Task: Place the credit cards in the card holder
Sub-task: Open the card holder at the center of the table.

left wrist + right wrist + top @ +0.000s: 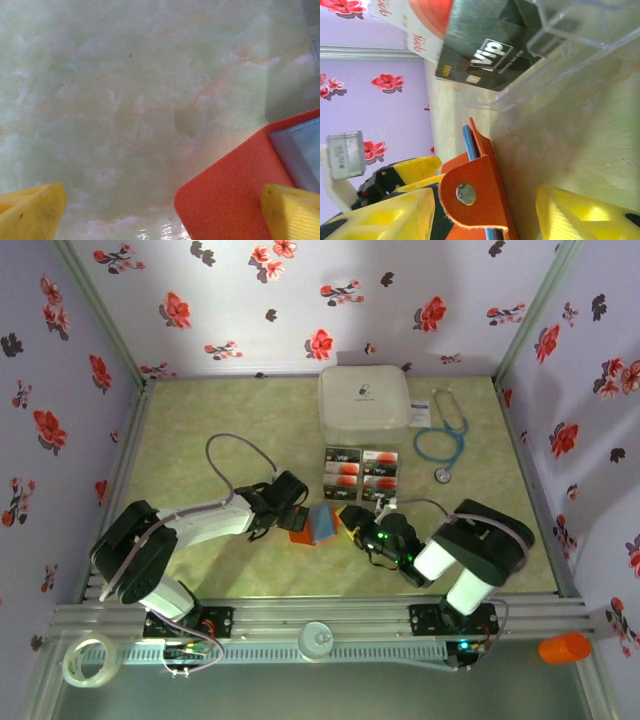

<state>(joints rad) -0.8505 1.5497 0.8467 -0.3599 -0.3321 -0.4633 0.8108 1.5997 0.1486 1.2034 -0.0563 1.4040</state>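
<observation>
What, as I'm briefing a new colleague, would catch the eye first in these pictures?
The orange holder, grey-blue inside, stands out mid-table between the left pincer and right pincer, both open. Just behind it lie eight cards in a block, with a white case beyond and a blue stethoscope to its right.

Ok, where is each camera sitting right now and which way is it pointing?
Top external: above and behind the arms, looking down on the table; left gripper and right gripper meet at the card holder.
Left wrist: aimed down at the table, own yellow fingertips in the bottom corners, spread wide.
Right wrist: low, looking along the table toward the credit cards, own fingers either side of the holder's flap.
Shared: all three views catch the orange card holder.
</observation>
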